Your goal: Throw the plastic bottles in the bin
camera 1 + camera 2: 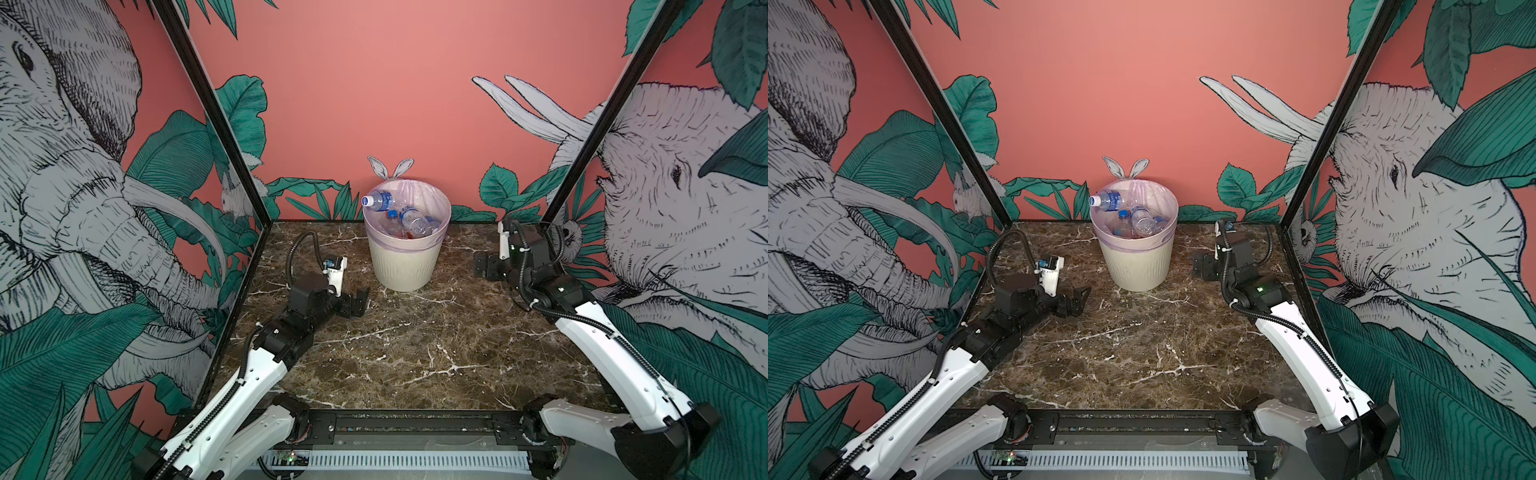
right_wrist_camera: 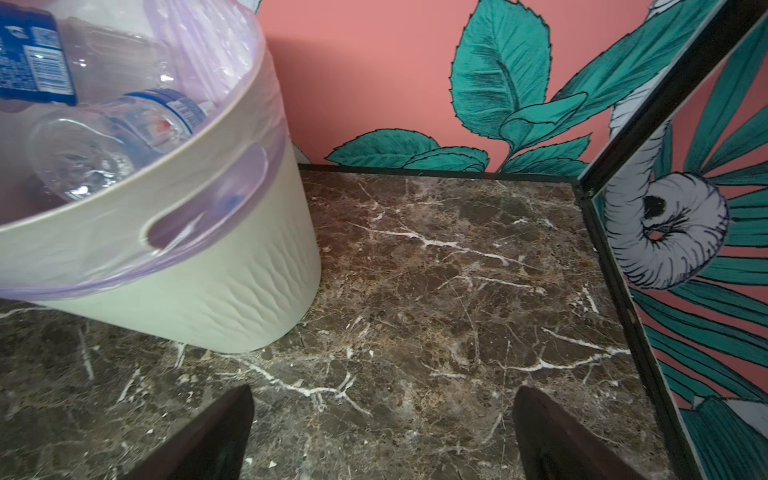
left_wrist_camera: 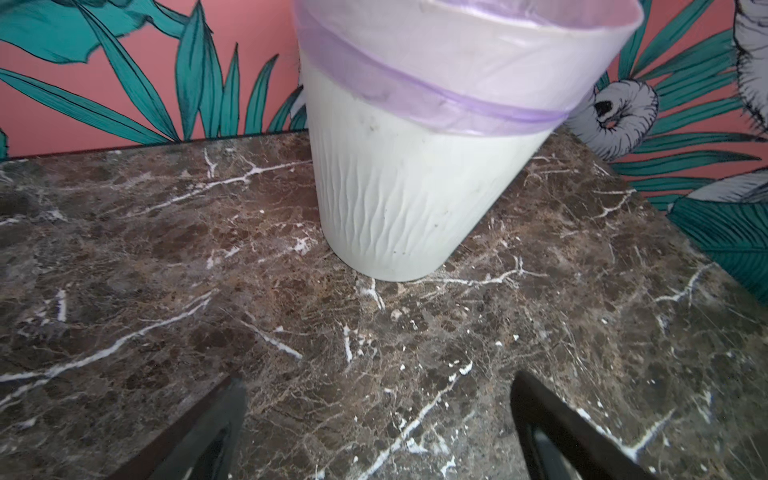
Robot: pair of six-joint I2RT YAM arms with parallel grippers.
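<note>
now left claw (image 1: 364, 300), right claw (image 1: 478, 266) gape empty; one bin (image 1: 405, 266) holds about four bottles (image 1: 377, 201).

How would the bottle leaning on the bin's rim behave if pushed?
The bottle looks empty and clear, so probably light. It lies across the bin rim with its cap overhanging, so a nudge could tip it either way.

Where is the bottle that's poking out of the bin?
In both top views the bottle leans on the left rim of the bin, cap poking out, at the back middle of the table.
</note>
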